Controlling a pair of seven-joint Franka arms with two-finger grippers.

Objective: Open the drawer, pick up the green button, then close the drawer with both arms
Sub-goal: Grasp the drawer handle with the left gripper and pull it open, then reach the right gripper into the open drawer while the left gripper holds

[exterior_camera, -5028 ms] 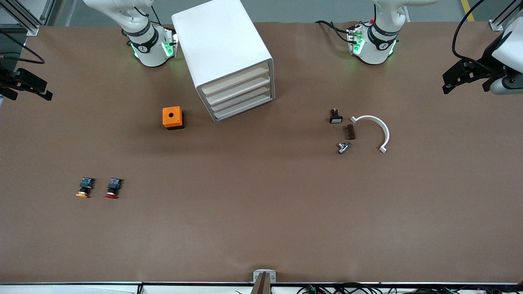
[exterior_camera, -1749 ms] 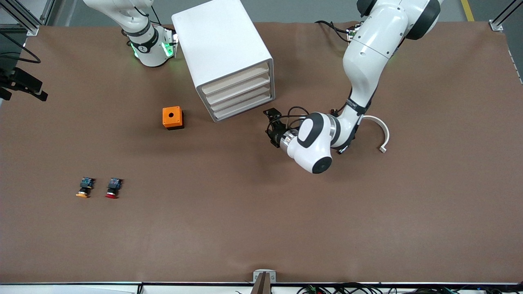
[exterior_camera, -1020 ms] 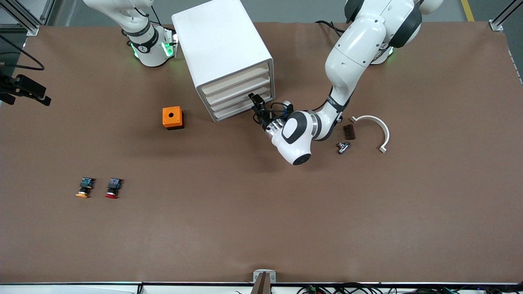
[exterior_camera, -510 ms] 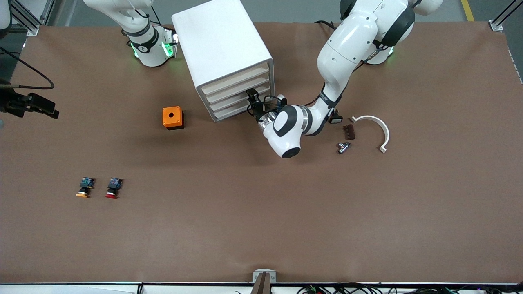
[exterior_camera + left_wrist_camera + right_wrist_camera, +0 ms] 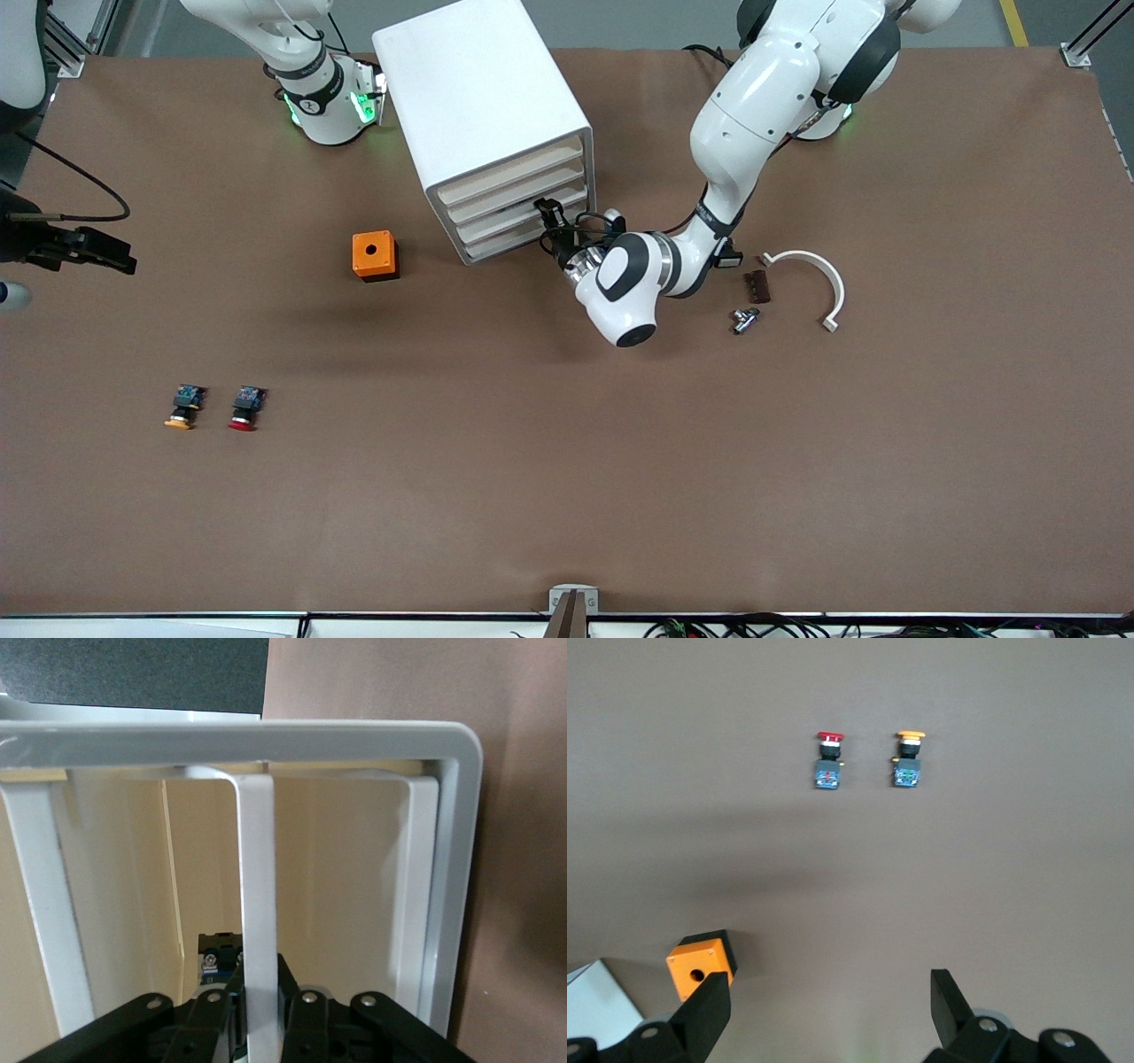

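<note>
Drawer (image 5: 523, 213) handle (image 5: 257, 921) (white) | left gripper (image 5: 261, 1010) clamped | right gripper (image 5: 828, 1010) spread wide

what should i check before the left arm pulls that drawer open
1. Left end effector shut on the drawer handle: ok.
2. Drawers of the cabinet all closed: ok.
3. Table in front of the cabinet free for the drawer's travel: ok.
4. Right end effector open, waiting over the right arm's end of the table: ok.
5. Green button in that drawer: cannot tell.
6. Orange box beside the cabinet, out of the drawer's path: ok.
</note>
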